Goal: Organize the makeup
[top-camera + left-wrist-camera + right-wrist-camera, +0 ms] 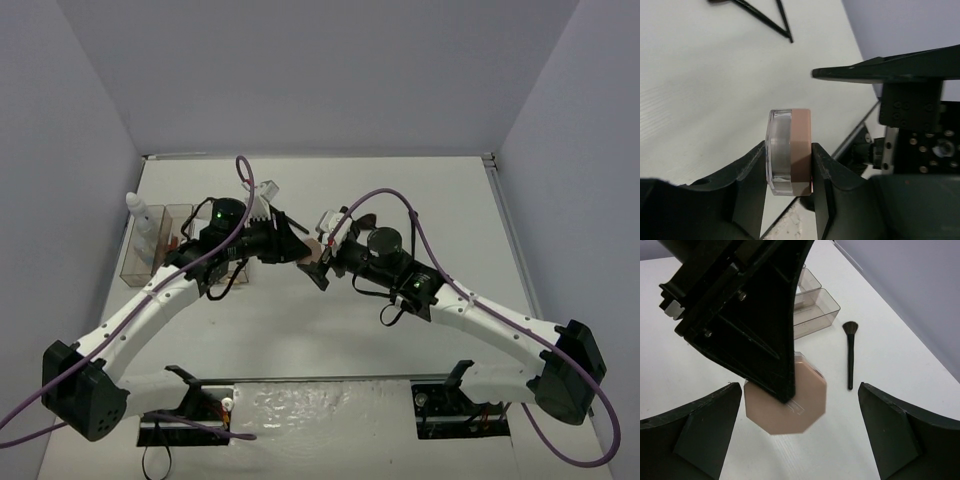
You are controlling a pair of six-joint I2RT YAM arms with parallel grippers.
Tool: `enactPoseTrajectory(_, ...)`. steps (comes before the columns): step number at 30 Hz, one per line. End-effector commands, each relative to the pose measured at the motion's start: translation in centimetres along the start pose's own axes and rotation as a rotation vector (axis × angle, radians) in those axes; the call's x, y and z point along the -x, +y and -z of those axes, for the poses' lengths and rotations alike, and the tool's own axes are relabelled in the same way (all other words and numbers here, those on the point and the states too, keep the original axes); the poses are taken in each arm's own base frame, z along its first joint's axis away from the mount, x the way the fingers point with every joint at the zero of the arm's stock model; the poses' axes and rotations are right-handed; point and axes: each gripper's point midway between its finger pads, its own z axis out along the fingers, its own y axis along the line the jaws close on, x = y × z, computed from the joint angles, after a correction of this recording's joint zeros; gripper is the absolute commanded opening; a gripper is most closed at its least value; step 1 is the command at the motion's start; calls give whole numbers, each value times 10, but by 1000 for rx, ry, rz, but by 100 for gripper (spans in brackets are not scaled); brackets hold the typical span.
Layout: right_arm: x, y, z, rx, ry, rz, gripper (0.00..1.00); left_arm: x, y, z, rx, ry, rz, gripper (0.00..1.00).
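My left gripper [788, 146] is shut on a tan eight-sided palette with a clear lid [801, 150], holding it on edge above the table. In the right wrist view the palette [805, 407] hangs under the left gripper's black fingers [770, 345]. My right gripper [799, 390] is open, its jaws wide on either side of the palette without touching it. From above, the left gripper [295, 250] and right gripper [322, 264] meet at mid-table with the palette [311, 247] between them. A black-handled brush [850, 357] lies on the table beyond.
Clear bins [150, 250] stand at the left; a white bottle [140, 215] is upright in one. The bins also show in the right wrist view [815, 310]. Thin black brushes [765, 15] lie far off in the left wrist view.
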Motion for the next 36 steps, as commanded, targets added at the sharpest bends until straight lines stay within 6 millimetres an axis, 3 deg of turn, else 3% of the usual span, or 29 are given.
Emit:
enactPoseTrajectory(1, 30, -18, 2, -79, -85, 13, 100, 30, 6, 20, 121, -122, -130, 0)
enactPoseTrajectory(8, 3, -51, 28, -316, 15, -91, 100, 87, 114, 84, 673, -293, -249, 0)
enactPoseTrajectory(11, -6, -57, 35, -361, 36, -120, 100, 108, 151, 101, 766, -344, -206, 0)
enactPoseTrajectory(14, -12, -59, 40, -383, 44, -137, 100, 127, 202, 127, 910, -391, -161, 0)
enactPoseTrajectory(19, -14, -63, 44, -401, 42, -155, 100, 142, 246, 133, 944, -386, -161, 0)
enactPoseTrajectory(23, -15, -67, 48, -414, 38, -166, 100, 145, 263, 119, 910, -336, -202, 0)
enactPoseTrajectory(25, -15, -69, 50, -419, 37, -172, 100, 149, 278, 125, 919, -344, -206, 0)
enactPoseTrajectory(30, -15, -70, 51, -413, 32, -176, 100, 147, 295, 117, 884, -338, -217, 4)
enactPoseTrajectory(36, -23, -76, 49, -431, 50, -197, 100, 146, 305, 105, 828, -351, -202, 38)
